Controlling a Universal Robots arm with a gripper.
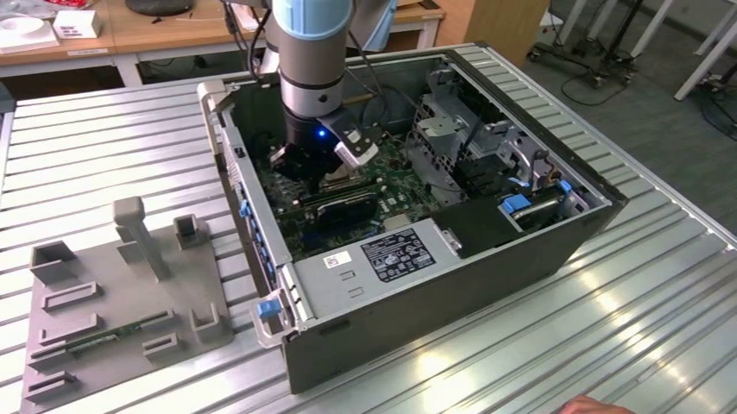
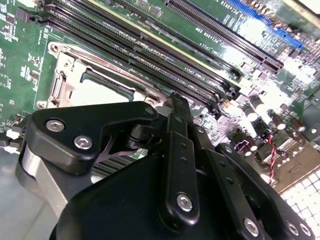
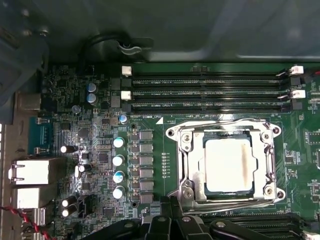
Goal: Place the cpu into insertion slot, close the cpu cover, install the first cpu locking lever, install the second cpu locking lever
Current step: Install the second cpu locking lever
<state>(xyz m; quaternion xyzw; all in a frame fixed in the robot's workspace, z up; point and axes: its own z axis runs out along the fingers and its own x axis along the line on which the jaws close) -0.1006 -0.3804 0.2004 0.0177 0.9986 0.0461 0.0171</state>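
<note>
Ribbed metal tabletop (image 1: 92,155) carries grey fixture tray (image 1: 116,319) at 8 o'clock | open computer case (image 1: 461,285) centre | gripper (image 1: 309,168) low over motherboard (image 3: 90,150), finger state: closed, empty | cpu (image 3: 227,164) seated in socket, cpu cover (image 3: 181,165) down around it at 4 o'clock in first wrist view | cpu judged light, rigid, fragile; hold by edges.

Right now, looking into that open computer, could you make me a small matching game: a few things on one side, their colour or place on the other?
Things:
1. cpu
2. cpu cover
3. gripper
4. grey fixture plate

Descriptions:
A. black, low inside the case above the green board
B. on the ribbed table, outside the case
C. pale silvery-tan square, seated in the socket
D. shiny metal frame lying flat around the chip

Pairs: 1-C, 2-D, 3-A, 4-B
</note>
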